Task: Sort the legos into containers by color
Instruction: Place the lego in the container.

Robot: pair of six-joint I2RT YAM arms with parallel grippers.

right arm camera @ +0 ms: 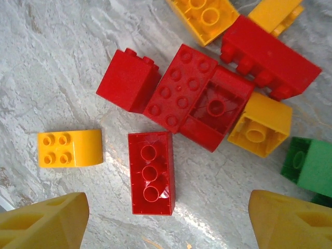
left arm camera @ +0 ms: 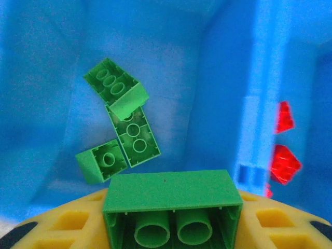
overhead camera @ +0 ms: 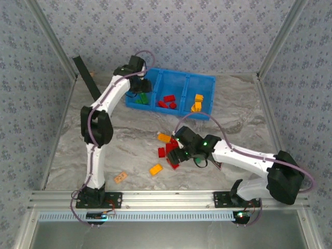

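Note:
My left gripper [overhead camera: 139,72] hangs over the left compartment of the blue bin [overhead camera: 179,74], shut on a green lego [left arm camera: 173,207] held underside up between its yellow fingers [left arm camera: 67,223]. Three green legos [left arm camera: 122,116] lie on that compartment's floor below it. Red legos [overhead camera: 167,101] sit in the middle compartment, yellow-orange ones [overhead camera: 197,104] in the right. My right gripper [right arm camera: 166,223] stands open low over the loose pile on the table. An upturned red lego [right arm camera: 151,172] lies between its fingers, untouched. Around it are more red legos [right arm camera: 181,93], orange ones [right arm camera: 70,148] and a green one [right arm camera: 308,166].
A pale orange flat piece with holes [overhead camera: 121,177] lies near the left arm's base. A black strip [overhead camera: 85,78] leans at the back left. Loose orange legos [overhead camera: 155,169] and a red one [overhead camera: 161,152] lie left of the right gripper. Metal frame posts edge the table.

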